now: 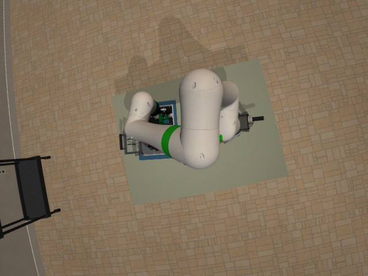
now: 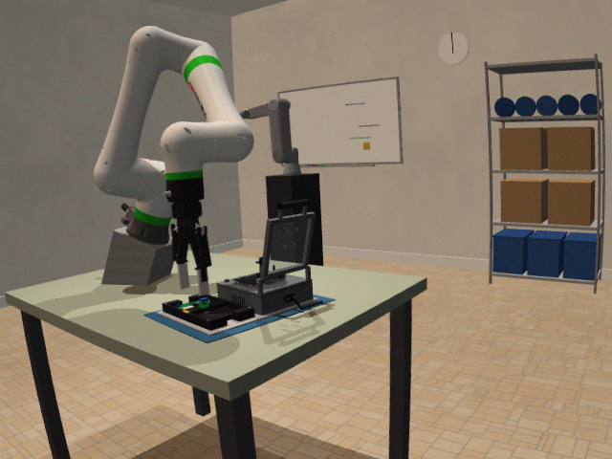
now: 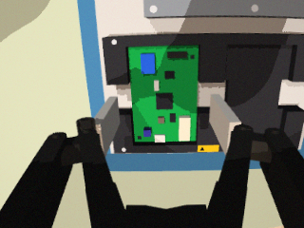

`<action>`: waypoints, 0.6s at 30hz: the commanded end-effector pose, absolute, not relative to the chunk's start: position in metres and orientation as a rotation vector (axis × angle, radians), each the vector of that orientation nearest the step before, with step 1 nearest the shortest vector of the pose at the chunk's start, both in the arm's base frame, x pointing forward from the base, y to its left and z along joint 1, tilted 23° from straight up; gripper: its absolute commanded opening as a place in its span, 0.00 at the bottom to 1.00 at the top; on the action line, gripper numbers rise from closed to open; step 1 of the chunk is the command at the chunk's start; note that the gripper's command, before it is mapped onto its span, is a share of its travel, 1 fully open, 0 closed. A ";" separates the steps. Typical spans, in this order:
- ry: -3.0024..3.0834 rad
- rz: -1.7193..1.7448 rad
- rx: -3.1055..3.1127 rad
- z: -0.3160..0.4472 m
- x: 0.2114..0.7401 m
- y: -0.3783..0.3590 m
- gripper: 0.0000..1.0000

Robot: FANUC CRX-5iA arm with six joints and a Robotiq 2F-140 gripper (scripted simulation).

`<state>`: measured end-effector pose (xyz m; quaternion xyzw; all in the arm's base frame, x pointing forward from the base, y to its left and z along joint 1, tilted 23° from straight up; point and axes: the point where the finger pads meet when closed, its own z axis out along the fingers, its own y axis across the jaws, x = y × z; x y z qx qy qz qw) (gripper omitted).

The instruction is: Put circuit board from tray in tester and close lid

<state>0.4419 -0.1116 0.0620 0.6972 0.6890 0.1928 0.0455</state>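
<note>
The green circuit board lies face up in one pocket of the black tray. In the wrist view its blue block is at the upper end, and the white parts are at the lower end, nearer the yellow label. My gripper is open and empty above the tray, its fingers to either side of the board's long edges, nearer its lower end in the wrist view. The tester stands beside the tray, its lid raised, with the handle at the top. I cannot make out pins or posts.
The tray's other pocket is empty. Tray and tester stand on a blue-edged mat. The raised lid stands higher than the fingertips. A cable leaves the tester's side. My arm hides much of the tester from above.
</note>
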 end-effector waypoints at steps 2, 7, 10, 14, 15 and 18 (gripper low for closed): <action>2.104 0.589 2.129 0.057 0.444 -0.111 0.58; 2.104 0.589 2.129 0.050 0.447 -0.109 0.58; 2.104 0.589 2.129 0.046 0.448 -0.108 0.58; 2.104 0.589 2.129 0.043 0.449 -0.108 0.58; 2.104 0.589 2.129 0.043 0.449 -0.108 0.58; 2.104 0.589 2.129 0.041 0.450 -0.107 0.58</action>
